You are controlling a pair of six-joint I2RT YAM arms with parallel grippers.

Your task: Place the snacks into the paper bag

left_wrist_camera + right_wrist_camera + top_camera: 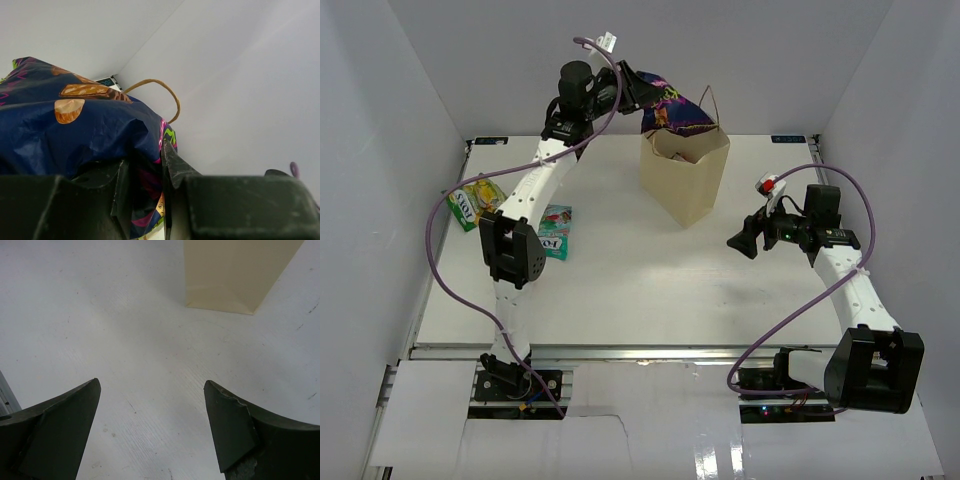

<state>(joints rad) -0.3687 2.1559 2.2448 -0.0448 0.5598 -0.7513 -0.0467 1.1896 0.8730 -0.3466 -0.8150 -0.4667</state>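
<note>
L gripper [642,92]: raised off the table, reaching sideways toward the paper bag; jaws narrow, clamped on the chip bag.
L gripper, wrist cam [145,172]: both fingers [172,165] press crumpled foil between them; pinch is at the packet's edge, most of the packet spreads out ahead and to the left of the jaws.
Chip bag [675,108] [75,120]: dark blue-purple, biggest snack; hangs from the L jaws right over the paper bag's open top. Lower end meets the rim in the top cam; can't tell if it's past the rim.
Paper bag [688,180] [235,275]: tan, upright, mouth open, just beyond and below the L fingertips. Ahead of the R gripper, a bit to its right, well apart.
Bag handle [160,87]: thin loop showing just past the chip bag, ahead of the L jaws.
R gripper [738,243] [150,425]: jaws wide apart, nothing between them, touching nothing; hovers well above bare table [125,315], pointed at the paper bag's base.
R fingers [60,430]: dark, only white tabletop in the gap.
Green-yellow packet [475,203]: flat on the table, far behind the L gripper, near the L arm's left side.
Teal packet [556,230]: flat on the table by the L arm's elbow, also well behind the L jaws.
</note>
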